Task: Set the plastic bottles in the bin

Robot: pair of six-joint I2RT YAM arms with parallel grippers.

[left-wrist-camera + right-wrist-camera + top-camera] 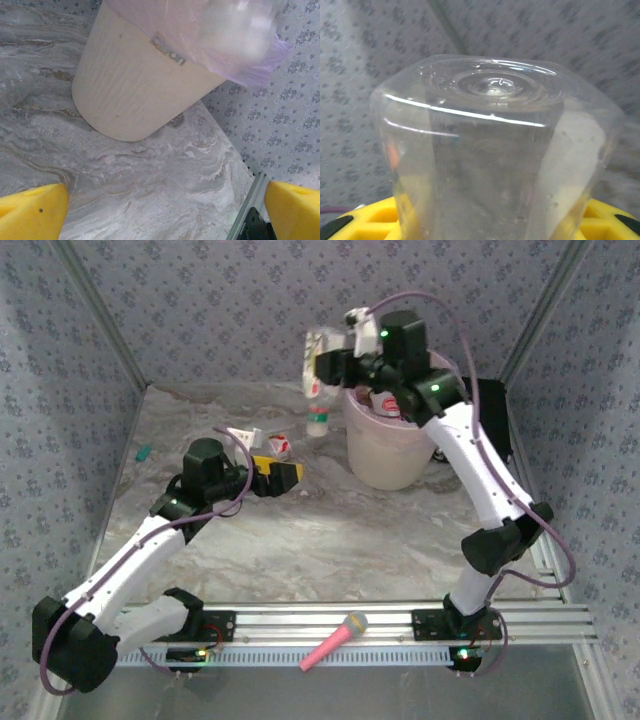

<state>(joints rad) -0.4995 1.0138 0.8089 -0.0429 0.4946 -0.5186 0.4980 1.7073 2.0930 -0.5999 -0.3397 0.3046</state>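
— What is being gripped by the right gripper (338,364)?

— A clear bottle (317,365) is being clamped between its yellow fingers (367,222), which are closed on the body. In the wrist view the bottle is being shown base-up, the ringed base (495,87) rising above the fingertips against the patterned wall (380,40).

— And where is the bin being seen?

— The bin (385,455) is being shown just beside and below those fingers, on the wrist's side. The bottle is being held off its rim rather than over it. Inside it, other bottles (385,400) are being shown. A green cap (317,426) is being seen straight below the gripped bottle; whether it belongs to it cannot be told.

— What is being done with the left gripper (285,472)?

— Its fingers (30,212) are being held wide apart, with nothing between them but marbled table (150,180). The bin is being framed ahead of the fingertips, well apart from them, its pink liner (150,15) folded over the rim. A pale blur (235,30) is being seen at the liner; what it is cannot be told.

— Are any bottles being left on the table?

— Yes: loose bottles (245,436) are being shown lying just beyond the left fingers, not touching them. A pink microphone (335,640) is being shown far behind both pairs of fingers, at the rail (400,625) between the arm bases.
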